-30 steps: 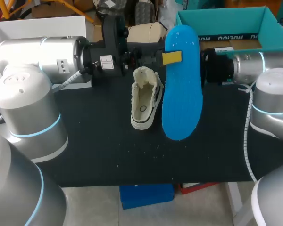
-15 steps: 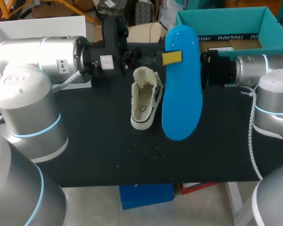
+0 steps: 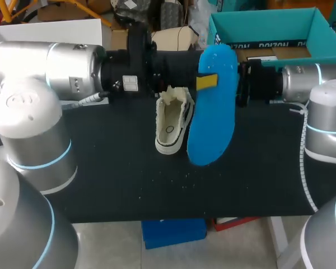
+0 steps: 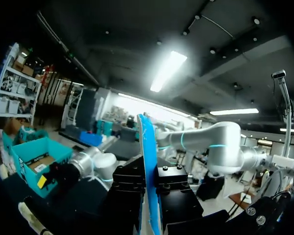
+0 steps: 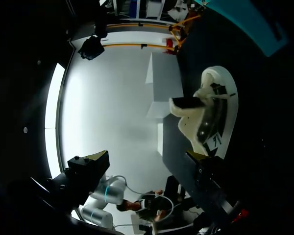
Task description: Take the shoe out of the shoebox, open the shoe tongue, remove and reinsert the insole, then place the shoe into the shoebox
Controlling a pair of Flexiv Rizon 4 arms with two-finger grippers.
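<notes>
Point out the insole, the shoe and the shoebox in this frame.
insole [image 3: 210, 129], head view, middle of its blue face.
shoe [image 3: 169, 124], head view, the pale lining inside its opening.
shoebox [image 3: 263, 28], head view, the teal inner wall.

A black tabletop [image 3: 112, 185] fills the head view, with pale specks [image 3: 185, 175] scattered toward 6 o'clock.

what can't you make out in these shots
Head view: the right gripper has its tips hidden behind the insole.
Head view: the shoe has its far end under the left arm and one side behind the insole.
Head view: the shoebox runs off the edge, partly behind the right arm.
Left wrist view: the left gripper shows no yellow tips.
</notes>
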